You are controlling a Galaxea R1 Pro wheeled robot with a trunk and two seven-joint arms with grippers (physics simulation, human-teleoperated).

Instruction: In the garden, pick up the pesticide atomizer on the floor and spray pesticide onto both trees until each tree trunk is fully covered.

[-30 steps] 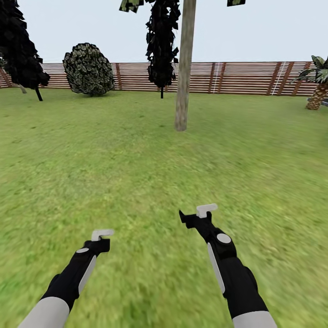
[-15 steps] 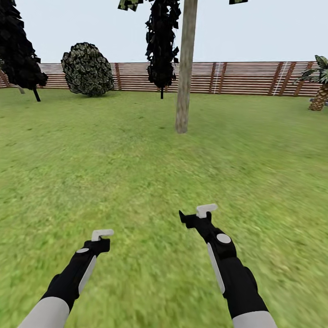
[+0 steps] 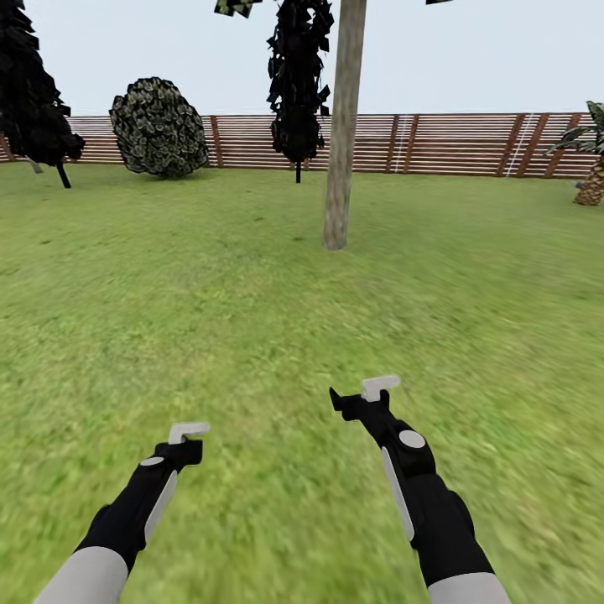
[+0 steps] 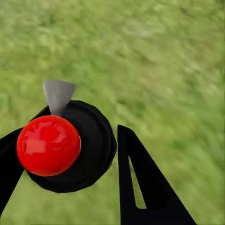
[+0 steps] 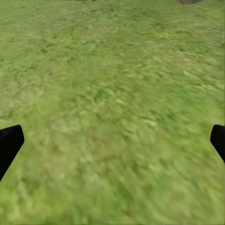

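Note:
One thick grey-brown tree trunk point(image 3: 340, 168) rises from the lawn straight ahead, well beyond my arms; its base peeks in at the right wrist view's edge point(image 5: 190, 1). The pesticide atomizer and the second tree are out of view. My right gripper point(image 3: 369, 393) hangs low over the grass, its fingers point(image 5: 9, 143) spread wide with only grass between them. My left gripper point(image 3: 189, 432) is lower and to the left. In the left wrist view a black round body point(image 4: 93, 145) with a red ball point(image 4: 48, 145) sits between its fingers point(image 4: 140, 187); I cannot tell what it is.
A brown slat fence point(image 3: 453, 143) closes the lawn at the back. A round bush point(image 3: 159, 127) and thin-trunked dark trees point(image 3: 295, 75) point(image 3: 33, 92) stand before it, a palm point(image 3: 591, 159) at far right. Grass stretches on all sides.
The whole picture has shifted a little: the trunk sits slightly lower and larger, the bush and palm have slid outward, so the camera has moved forward. Both arms hold their pose.

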